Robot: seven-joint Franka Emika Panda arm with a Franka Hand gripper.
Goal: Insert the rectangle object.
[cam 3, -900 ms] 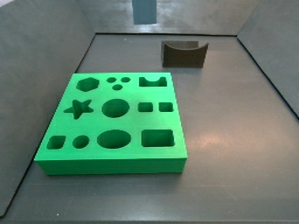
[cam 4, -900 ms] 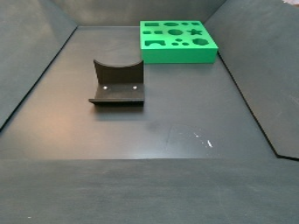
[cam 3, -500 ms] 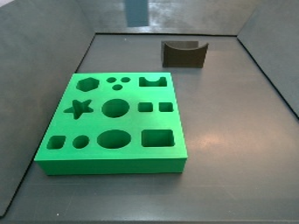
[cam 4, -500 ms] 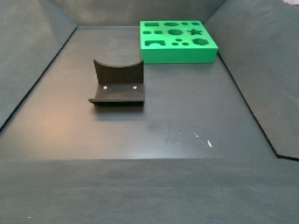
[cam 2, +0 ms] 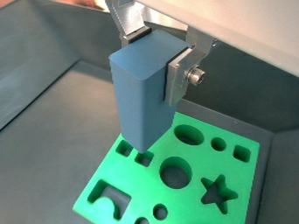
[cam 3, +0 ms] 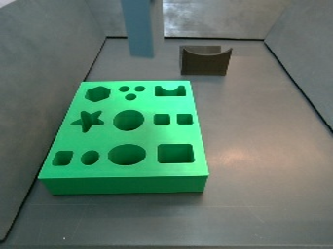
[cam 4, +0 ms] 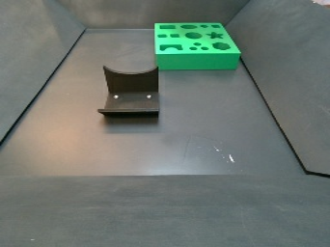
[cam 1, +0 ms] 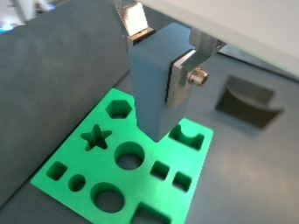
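My gripper (cam 1: pixel 158 61) is shut on the rectangle object (cam 1: pixel 152 87), a slate-blue block held upright by its upper part between the silver fingers (cam 1: pixel 184 74). Both wrist views show it; in a wrist view the gripper (cam 2: pixel 158 52) holds the block (cam 2: pixel 142 92) high above the green board (cam 2: pixel 140 188). The board (cam 1: pixel 149 188) has several shaped holes, all empty. In a side view the block (cam 3: pixel 138 29) hangs from the top edge, above the middle of the board's far edge; the gripper itself is out of frame there. The block touches nothing.
The dark fixture (cam 3: pixel 205 59) stands on the floor behind the board, near the back wall; it also shows in a side view (cam 4: pixel 129 92) and a wrist view (cam 1: pixel 249 101). Grey walls enclose the dark floor. The board (cam 4: pixel 196 60) sits at the far end there.
In the side view the blue block has moved left and come lower into the frame. The board and fixture have not moved.
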